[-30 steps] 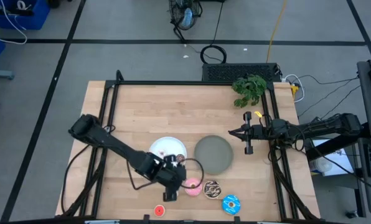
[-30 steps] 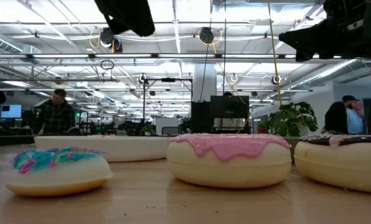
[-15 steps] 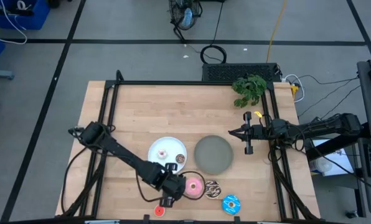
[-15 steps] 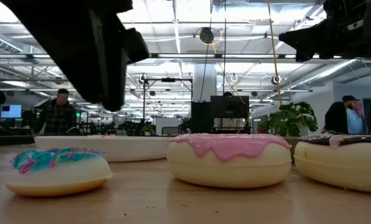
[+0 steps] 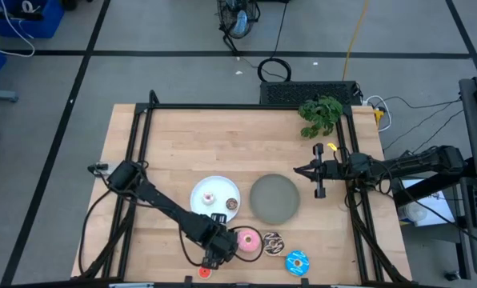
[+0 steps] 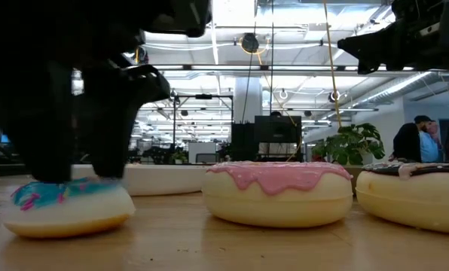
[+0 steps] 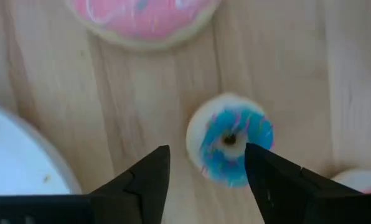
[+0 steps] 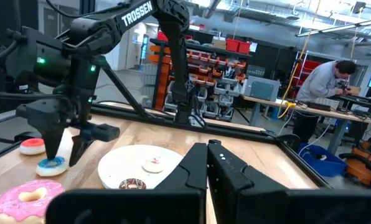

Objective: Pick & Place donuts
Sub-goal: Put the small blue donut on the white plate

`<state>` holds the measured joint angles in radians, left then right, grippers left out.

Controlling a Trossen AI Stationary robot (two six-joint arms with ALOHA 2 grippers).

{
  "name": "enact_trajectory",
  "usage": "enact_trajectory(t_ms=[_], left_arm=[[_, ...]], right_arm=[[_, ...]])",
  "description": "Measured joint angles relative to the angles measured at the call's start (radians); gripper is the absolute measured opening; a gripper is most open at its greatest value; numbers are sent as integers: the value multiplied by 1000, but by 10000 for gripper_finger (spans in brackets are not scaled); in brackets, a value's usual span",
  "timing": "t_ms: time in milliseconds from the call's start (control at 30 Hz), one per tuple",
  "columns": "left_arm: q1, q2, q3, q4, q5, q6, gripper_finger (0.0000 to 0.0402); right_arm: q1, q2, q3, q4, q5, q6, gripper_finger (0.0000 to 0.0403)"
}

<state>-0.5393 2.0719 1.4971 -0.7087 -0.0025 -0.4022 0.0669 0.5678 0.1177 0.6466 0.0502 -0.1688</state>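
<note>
You're lining up the grab: left gripper [image 7: 204, 177], fingers apart, straddles the tiny blue donut [image 7: 230, 139]. Next, lower and close.

2 dark arms w/ black cables, white TROSSEN lettering, green LED, tapered black fingers [image 7: 149, 180].
</note>
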Motion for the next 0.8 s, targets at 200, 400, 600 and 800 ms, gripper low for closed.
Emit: enact_trajectory(t_ms=[200,400,600,800], left_arm=[[3,0,0,4,2,-38,190],[5,0,0,5,2,-48,182],[7,4,0,8,2,-48,182],[7,58,5,38,18,-44,182]], right_arm=[[0,0,0,0,0,0,0],[0,0,0,0,0,0,0],[0,0,0,0,0,0,0],[0,0,0,-3,0,0,0]])
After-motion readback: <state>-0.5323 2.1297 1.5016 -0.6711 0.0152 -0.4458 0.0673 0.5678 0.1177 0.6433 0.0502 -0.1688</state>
